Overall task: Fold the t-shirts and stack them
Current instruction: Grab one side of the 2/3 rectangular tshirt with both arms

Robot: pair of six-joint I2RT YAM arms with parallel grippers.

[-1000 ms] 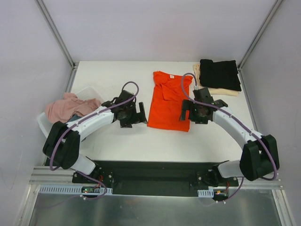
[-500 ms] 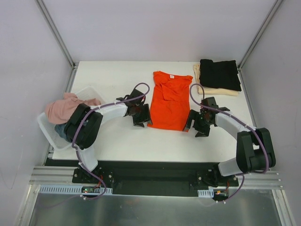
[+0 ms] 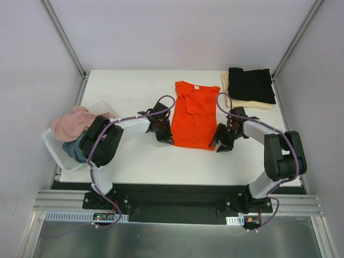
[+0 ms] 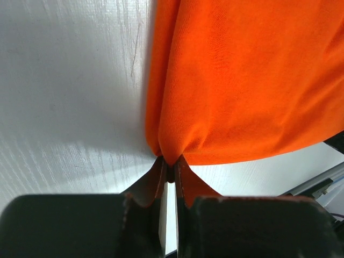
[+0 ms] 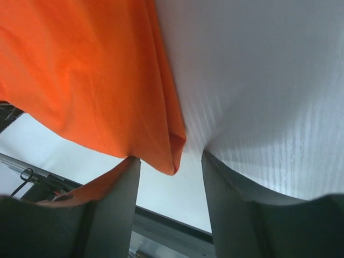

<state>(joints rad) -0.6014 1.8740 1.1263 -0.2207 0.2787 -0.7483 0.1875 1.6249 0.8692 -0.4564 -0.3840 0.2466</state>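
At the middle of the table (image 3: 129,91) lies the orange t-shirt (image 3: 193,115), likely soft and limp. The left gripper (image 4: 170,171) pinches one near hem corner. The right gripper (image 5: 171,161) straddles the other, jaws apart.

A white table (image 3: 134,91) carries an orange shirt (image 3: 194,115), which lies flat near its middle. At the far right corner a folded cream shirt (image 3: 252,104) lies on the table with a folded black shirt (image 3: 251,84) on top. A white tub (image 3: 101,104) sits at the left edge.
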